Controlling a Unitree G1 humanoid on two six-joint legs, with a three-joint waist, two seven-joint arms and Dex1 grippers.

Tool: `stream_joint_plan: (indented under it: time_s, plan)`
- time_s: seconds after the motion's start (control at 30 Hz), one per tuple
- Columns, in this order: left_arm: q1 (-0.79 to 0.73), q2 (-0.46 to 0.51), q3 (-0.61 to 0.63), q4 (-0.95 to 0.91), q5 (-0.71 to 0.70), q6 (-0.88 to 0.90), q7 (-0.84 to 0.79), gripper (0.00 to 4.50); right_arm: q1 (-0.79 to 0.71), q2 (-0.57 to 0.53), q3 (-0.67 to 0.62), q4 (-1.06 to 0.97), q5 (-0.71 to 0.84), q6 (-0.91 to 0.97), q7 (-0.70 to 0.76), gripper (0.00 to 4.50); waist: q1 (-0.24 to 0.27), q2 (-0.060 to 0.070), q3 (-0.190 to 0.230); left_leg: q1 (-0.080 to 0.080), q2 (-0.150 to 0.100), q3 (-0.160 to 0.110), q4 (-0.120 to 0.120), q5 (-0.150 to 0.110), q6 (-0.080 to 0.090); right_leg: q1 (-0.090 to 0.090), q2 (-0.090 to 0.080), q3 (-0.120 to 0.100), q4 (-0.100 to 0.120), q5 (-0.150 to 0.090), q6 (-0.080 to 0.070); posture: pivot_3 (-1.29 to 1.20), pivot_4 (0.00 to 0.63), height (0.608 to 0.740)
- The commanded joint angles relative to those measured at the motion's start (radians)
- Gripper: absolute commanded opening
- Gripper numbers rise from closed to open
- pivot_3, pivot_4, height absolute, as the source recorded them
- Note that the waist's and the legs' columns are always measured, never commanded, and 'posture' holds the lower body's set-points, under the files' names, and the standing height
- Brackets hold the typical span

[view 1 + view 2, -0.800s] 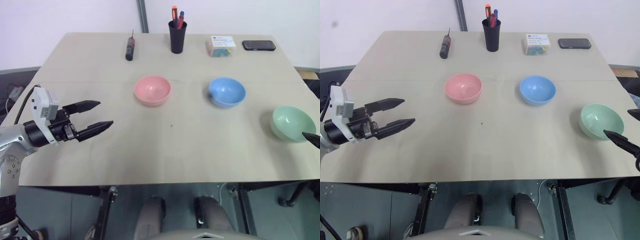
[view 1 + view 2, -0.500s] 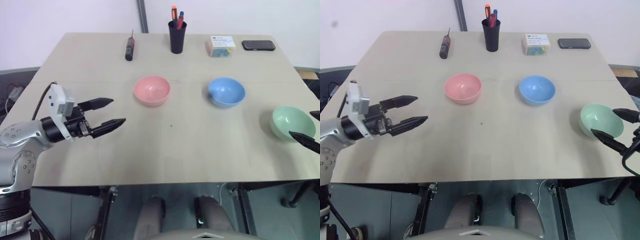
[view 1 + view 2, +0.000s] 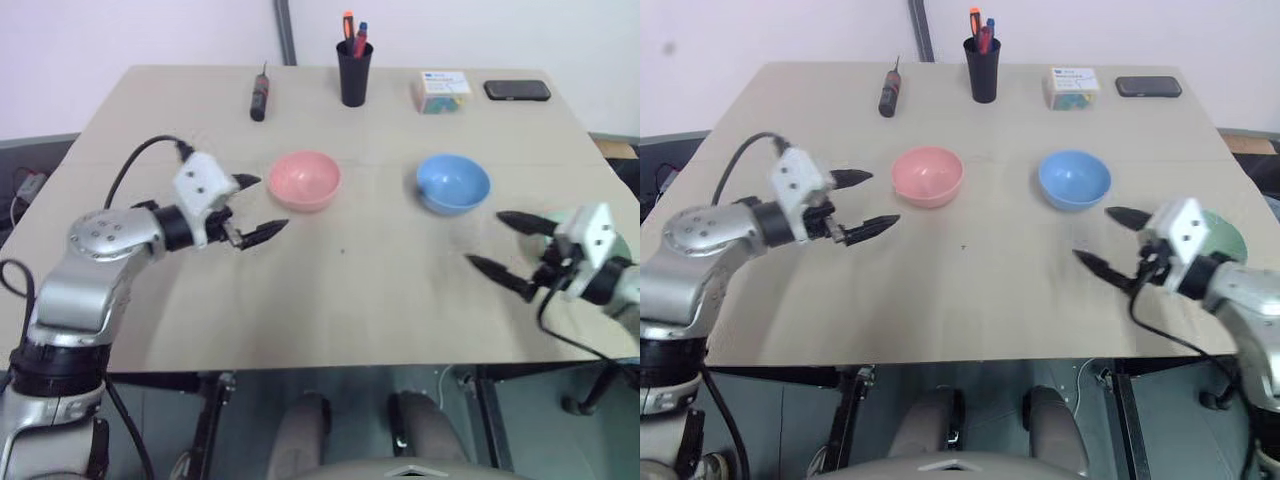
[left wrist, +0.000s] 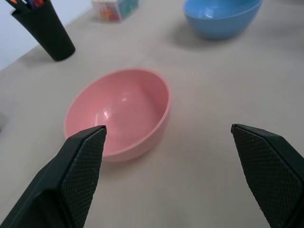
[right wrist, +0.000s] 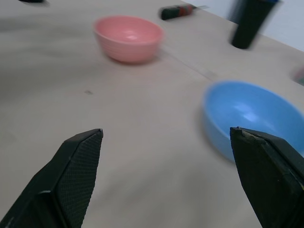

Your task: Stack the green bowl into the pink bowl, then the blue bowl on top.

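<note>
A: Where are we finding the three bowls right now?

B: We are seeing the pink bowl (image 3: 304,180) sitting upright on the table (image 3: 330,300), left of centre, with the blue bowl (image 3: 453,183) well apart to its right. The green bowl (image 3: 1232,236) is peeking out at the right edge, mostly hidden behind our right gripper (image 3: 508,243).

A: And our grippers?

B: Both are standing spread wide and carrying nothing. Our left gripper (image 3: 256,206) is hovering just beside the pink bowl, and the right one is hanging above the table between the blue and green bowls.

A: How are we expecting the green bowl to handle?

B: We are judging it as light, stiff and smooth plastic, so probably slippery and easy to shove across the table with a careless touch. It is not looking fragile.

A: So where are we taking hold?

B: We are favouring the rim: one finger inside the wall and one outside, pinching the thin edge. Grabbing across the whole bowl is looking too wide, and the rounded outside is likely to slide out.
</note>
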Motion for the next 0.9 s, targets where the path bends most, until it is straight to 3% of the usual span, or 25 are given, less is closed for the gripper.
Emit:
stream_joint_plan:
  time_s: [0.03,0.2,0.53,0.7,0.9]
  plan:
    - [-0.12,-0.006,-0.118,0.089,0.151,-0.032,-0.006,4.45,-0.028,0.021,0.063,-0.041,-0.04,-0.035,-0.024,4.5,0.003,0.0,0.0,0.0,0.0,0.0,0.0,0.0,0.0,0.0,0.0,0.0,0.0,0.0,0.0,0.0,0.15,0.74]
    - [-0.318,-0.098,-0.32,0.256,0.333,-0.139,-0.077,4.45,-0.038,0.063,0.102,-0.053,-0.065,-0.056,-0.057,4.5,0.019,-0.001,0.0,-0.002,0.0,-0.001,0.001,0.0,0.0,0.0,0.0,-0.001,-0.001,0.0,0.0,0.0,0.15,0.74]
    - [-0.433,-0.211,-0.386,0.466,0.438,-0.331,-0.159,0.25,-0.01,0.065,0.099,-0.093,-0.085,-0.063,-0.094,4.5,0.017,-0.001,0.0,-0.003,0.0,0.0,0.002,0.0,0.0,-0.002,0.0,-0.001,0.001,0.0,0.0,0.0,0.15,0.74]
    - [-0.438,-0.236,-0.363,0.481,0.418,-0.373,-0.21,0.1,0.009,0.068,0.099,-0.109,-0.095,-0.064,-0.114,4.5,0.019,-0.001,0.0,-0.003,0.0,0.0,0.003,0.0,0.0,-0.002,0.0,0.0,0.003,0.0,0.0,0.0,0.15,0.74]
    - [-0.374,-0.203,-0.301,0.231,0.177,-0.337,-0.474,0.1,0.093,0.059,0.036,-0.15,-0.089,-0.063,-0.142,4.5,0.02,-0.001,0.0,-0.005,0.0,-0.001,0.003,0.0,0.0,-0.004,0.0,-0.001,0.003,0.0,0.0,0.0,0.15,0.74]
